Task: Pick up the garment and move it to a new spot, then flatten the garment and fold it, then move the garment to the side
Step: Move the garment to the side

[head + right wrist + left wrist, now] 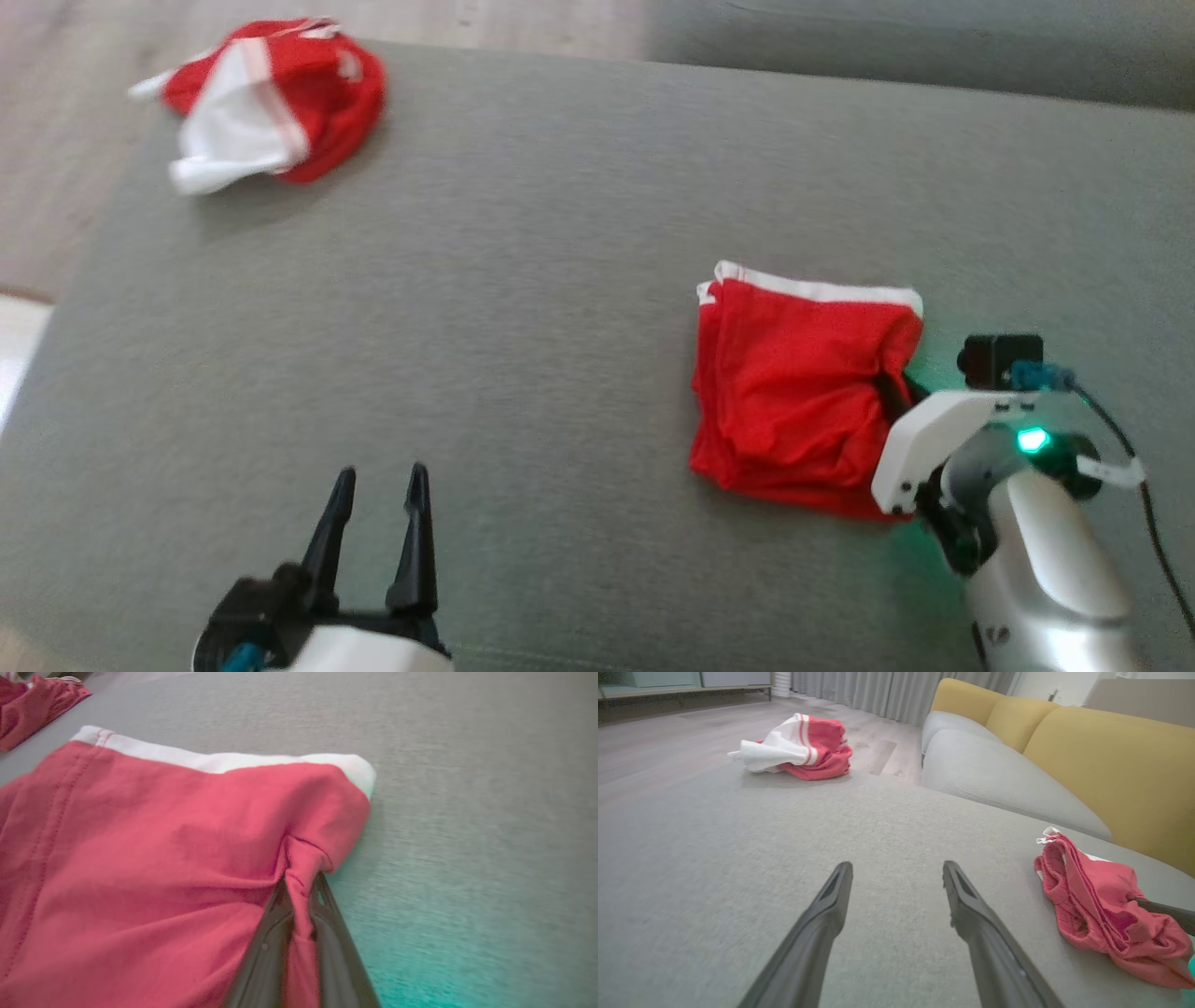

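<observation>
Your right gripper is clenched on a pinched-up fold at the edge of the folded red garment, with the cloth bunched between its two dark fingers. The garment lies on the grey upholstered surface and spreads away to the left of that gripper. Its white band runs along the side farthest from the fingertips. A green glow tints the surface just to the gripper's right.

Your left gripper is released, fingers spread with nothing between them. It sits low over bare grey surface, and the folded garment is well apart to its right. A second, crumpled red-and-white garment lies far ahead and to the left of the left gripper, near the surface's far corner.
</observation>
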Controlling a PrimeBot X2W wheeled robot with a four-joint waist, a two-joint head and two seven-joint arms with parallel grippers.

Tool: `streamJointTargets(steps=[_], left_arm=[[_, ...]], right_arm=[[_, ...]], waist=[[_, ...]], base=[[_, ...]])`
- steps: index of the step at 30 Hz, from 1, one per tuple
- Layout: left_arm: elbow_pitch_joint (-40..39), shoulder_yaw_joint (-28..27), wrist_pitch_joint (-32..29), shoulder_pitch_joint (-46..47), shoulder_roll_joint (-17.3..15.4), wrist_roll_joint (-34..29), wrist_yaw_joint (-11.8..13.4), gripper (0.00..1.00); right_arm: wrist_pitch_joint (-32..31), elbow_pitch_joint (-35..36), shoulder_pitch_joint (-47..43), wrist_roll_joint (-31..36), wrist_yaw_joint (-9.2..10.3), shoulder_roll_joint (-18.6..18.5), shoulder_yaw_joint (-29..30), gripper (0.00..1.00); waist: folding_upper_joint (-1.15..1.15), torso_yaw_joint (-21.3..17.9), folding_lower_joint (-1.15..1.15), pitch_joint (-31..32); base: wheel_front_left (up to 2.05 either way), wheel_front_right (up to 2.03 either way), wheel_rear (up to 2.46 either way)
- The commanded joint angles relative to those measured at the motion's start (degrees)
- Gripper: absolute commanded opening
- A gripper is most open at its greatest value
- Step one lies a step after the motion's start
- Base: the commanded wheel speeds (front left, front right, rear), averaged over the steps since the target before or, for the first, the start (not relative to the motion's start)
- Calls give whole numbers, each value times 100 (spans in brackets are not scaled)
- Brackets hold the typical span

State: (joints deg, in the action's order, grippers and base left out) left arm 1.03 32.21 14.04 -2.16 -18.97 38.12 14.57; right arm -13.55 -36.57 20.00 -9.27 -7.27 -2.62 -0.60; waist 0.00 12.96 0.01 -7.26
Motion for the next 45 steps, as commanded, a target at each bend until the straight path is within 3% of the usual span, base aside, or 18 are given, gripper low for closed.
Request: streamJointTargets(steps=[1, 6, 10, 13, 19, 28, 36, 40, 41, 42, 43, 45], left_arm=[[-225, -155, 68, 353, -20, -99, -22, 100], [-316, -154, 24, 550, -68, -195, -6, 100], [-443, -219, -102, 884, -234, -311, 4, 100], [-529, -238, -204, 1065, -312, -371, 15, 100], [-588, -259, -364, 1383, -435, -463, -4, 100], [-737, -210, -531, 1633, -493, -571, 46, 100], [-881, -189, -556, 1577, -522, -589, 121, 100], [-906, -167, -530, 1525, -507, -584, 144, 100], [-908, -158, -522, 1517, -500, -580, 142, 100], [-902, -151, -511, 1510, -491, -573, 139, 100], [-891, -143, -501, 1504, -481, -566, 134, 100], [-839, -127, -460, 1475, -445, -536, 125, 100]], right_arm=[[85, 220, 308, 121, -22, -26, -64, 0], [93, 505, 552, 533, -22, -26, 123, 0], [23, 1013, 908, 864, -22, -49, 343, 0], [-23, 1182, 1137, 930, -22, -106, 432, 0], [-70, 1237, 1468, 959, -22, -163, 593, 0], [29, 810, 2065, 1003, -22, -374, 842, 0], [-128, 114, 2788, 1381, -22, -1424, 993, 0], [-151, -122, 2969, 1605, -22, -1754, 1147, 0], [-132, -189, 3003, 1652, -22, -1811, 1197, 22], [-86, -206, 3016, 1742, -22, -1839, 1241, 75], [-26, -211, 3025, 1826, -22, -1852, 1298, 100], [179, -248, 3050, 1991, -22, -1815, 1409, 100]], waist=[[0, -413, -1, -185], [0, -1177, -1, -476], [0, -2098, -1, -923], [0, -2449, -1, -1155], [0, -2770, -1, -1490], [0, -2654, -1, -1691], [0, -2099, -1, -1814], [0, -1877, -1, -1829], [0, -1832, -1, -1824], [0, -1795, -1, -1812], [0, -1761, -1, -1795], [0, -1690, -1, -1711]], base=[[0, 0, 0], [0, 0, 0], [0, 0, 0], [0, 0, 0], [0, 0, 0], [0, 0, 0], [0, 0, 0], [0, 0, 0], [0, 0, 0], [0, 0, 0], [0, 0, 0], [0, 0, 0]])
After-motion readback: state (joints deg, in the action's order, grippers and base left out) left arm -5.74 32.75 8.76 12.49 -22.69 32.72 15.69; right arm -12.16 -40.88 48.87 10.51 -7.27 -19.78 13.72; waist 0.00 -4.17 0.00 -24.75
